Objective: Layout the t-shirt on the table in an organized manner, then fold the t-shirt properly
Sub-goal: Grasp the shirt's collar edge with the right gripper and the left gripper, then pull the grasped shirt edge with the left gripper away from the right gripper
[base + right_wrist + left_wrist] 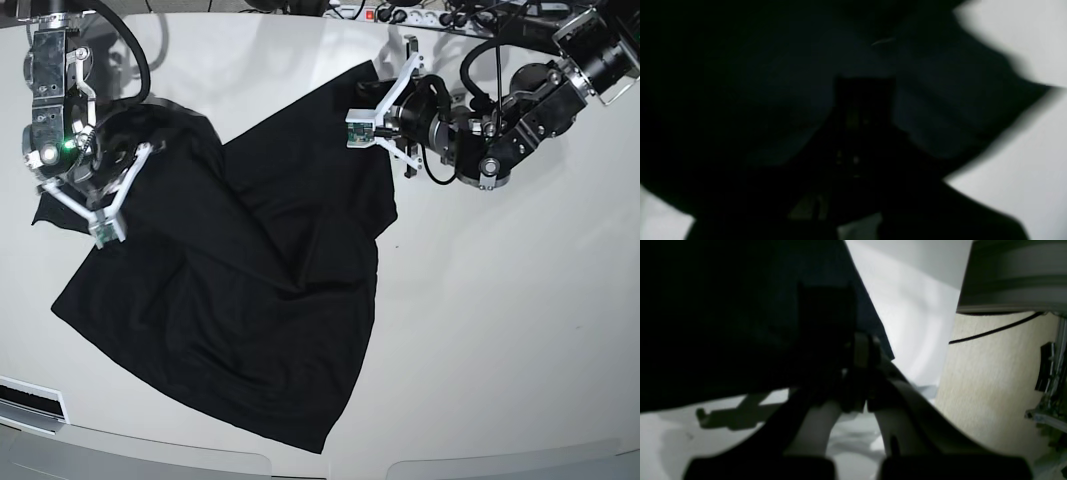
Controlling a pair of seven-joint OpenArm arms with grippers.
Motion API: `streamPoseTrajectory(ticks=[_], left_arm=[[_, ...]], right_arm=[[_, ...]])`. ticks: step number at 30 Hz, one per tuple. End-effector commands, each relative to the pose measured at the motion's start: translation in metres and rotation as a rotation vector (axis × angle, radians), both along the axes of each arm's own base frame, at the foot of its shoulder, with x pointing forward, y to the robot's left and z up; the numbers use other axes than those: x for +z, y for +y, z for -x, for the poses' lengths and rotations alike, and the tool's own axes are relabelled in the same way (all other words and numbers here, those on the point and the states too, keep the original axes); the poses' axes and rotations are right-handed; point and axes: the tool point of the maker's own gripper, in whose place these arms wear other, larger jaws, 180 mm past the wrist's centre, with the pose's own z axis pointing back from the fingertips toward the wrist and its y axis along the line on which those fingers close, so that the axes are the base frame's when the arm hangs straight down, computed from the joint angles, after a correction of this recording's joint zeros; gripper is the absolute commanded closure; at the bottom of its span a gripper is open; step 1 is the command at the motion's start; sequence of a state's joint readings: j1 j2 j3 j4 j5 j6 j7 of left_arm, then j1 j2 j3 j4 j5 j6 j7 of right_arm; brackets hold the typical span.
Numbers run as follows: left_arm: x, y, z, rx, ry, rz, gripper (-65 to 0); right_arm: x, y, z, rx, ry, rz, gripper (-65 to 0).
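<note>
My right hand (pixel 100 222) sits near the table's (pixel 500 330) far-left corner, clenched on the upper left part of the t-shirt (pixel 240 290). In its wrist view the black cloth (pixel 940 110) fills nearly the whole picture, so the exact pinch point cannot be made out. The t-shirt lies across the left and middle of the table, rumpled, with diagonal folds through its centre and one pointed corner close to the near edge. A small dark flap pokes out toward the left edge beside my right hand.

My left hand (pixel 372 128) is at the far edge, right of centre, clenched on the t-shirt's upper right corner. The wrist view shows the cloth's edge (pixel 826 326) running into the closed jaws with white table (pixel 913 323) beyond.

Judged step: spreading the garment flat, folding not yet begun.

Risks from here:
- Uneven pull between the two hands would drag the t-shirt sideways and deepen the central creases.
- A thin pinch on a single layer may slip out under tension.
- The near corner lies close to the table's near edge; pulling that way could let it hang off.
- If my right hand holds bunched layers, the left sleeve may stay tucked under.
</note>
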State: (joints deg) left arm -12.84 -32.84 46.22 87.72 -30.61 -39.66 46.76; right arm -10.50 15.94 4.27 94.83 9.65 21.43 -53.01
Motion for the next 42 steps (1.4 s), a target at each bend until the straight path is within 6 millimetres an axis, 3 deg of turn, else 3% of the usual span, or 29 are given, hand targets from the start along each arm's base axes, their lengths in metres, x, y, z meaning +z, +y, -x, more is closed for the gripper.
streamPoseTrajectory(ticks=[1,13,15,20,23,26,29,33,39,42], left_arm=[[0.005,0.001,-0.008,0.004,-0.02,0.013,0.0],[-0.05,0.091,-0.018,0.152,0.009,-0.16,0.0],[-0.045,0.084,-0.018,0.171,0.024,-0.125,0.0],[0.011,0.015,-0.026,0.164,0.015,0.113,0.0],[0.032,-0.019,-0.024,0.12,-0.012,0.207,0.0],[0.03,-0.045,-0.024,0.103,-0.019,0.238,0.0],[0.013,-0.063,-0.024,0.11,-0.007,0.225,0.0],[-0.025,-0.055,-0.026,0.151,0.012,0.157,0.0],[-0.067,-0.013,-0.02,0.19,0.041,0.018,0.0],[-0.081,0.019,-0.016,0.208,0.055,-0.06,0.0]], right_arm=[[0.006,-0.003,-0.009,0.008,-0.036,0.003,0.0],[0.006,-0.025,-0.009,-0.006,-0.039,0.058,0.0],[0.006,-0.019,-0.009,0.01,-0.04,0.024,0.0],[0.009,-0.014,-0.014,0.022,-0.07,0.002,0.0],[0.009,-0.021,-0.014,-0.029,-0.068,0.021,0.0],[0.008,-0.026,-0.013,-0.072,-0.064,0.029,0.0],[0.002,-0.028,-0.008,-0.078,-0.034,0.033,0.0],[-0.016,-0.026,0.002,-0.053,0.014,0.01,0.0],[-0.023,-0.025,0.007,-0.007,0.038,0.01,0.0],[-0.024,-0.03,0.009,-0.033,0.052,0.028,0.0]])
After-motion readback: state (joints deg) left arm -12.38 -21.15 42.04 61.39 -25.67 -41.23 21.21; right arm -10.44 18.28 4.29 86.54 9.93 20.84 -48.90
